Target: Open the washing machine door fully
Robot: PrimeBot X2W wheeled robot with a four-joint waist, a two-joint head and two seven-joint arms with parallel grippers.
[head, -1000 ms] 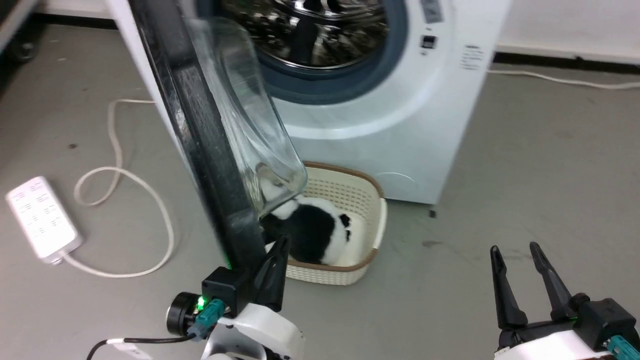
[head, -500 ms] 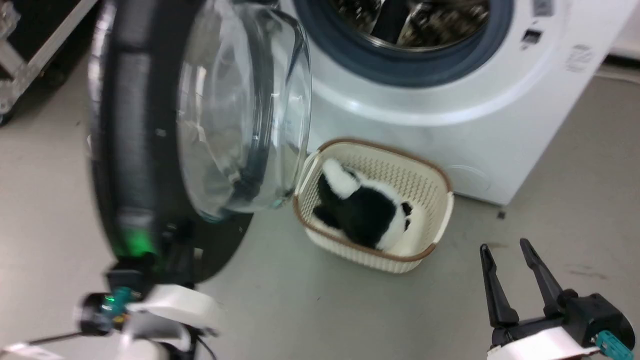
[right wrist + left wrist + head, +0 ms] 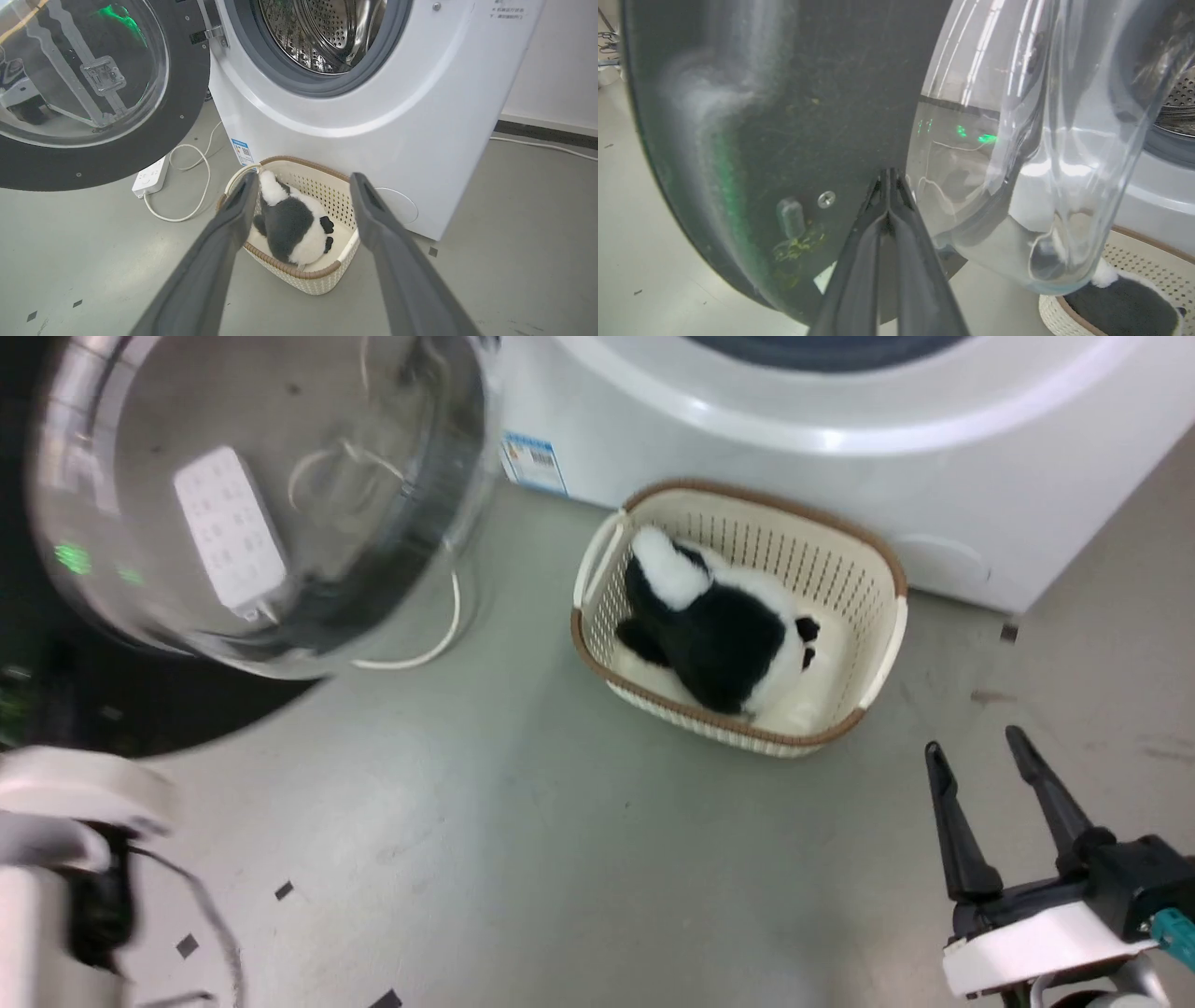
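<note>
The left claw (image 3: 888, 173) is closed, its fingertips pressed together at the black inner rim of the washing machine door (image 3: 784, 93), mid-frame in the left wrist view. The right claw (image 3: 991, 754) hangs spread open and holds nothing, lower right in the head view. The door stands swung wide at upper left, clear of the washing machine (image 3: 747, 439). In front of the machine, a cream basket (image 3: 887, 644) holding a black-and-white plush toy (image 3: 719, 639) sits on the floor.

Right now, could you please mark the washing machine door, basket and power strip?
washing machine door (image 3: 187, 116): right wrist view, black rim.
basket (image 3: 303, 282): right wrist view, front wall.
power strip (image 3: 150, 177): right wrist view, top face.
</note>
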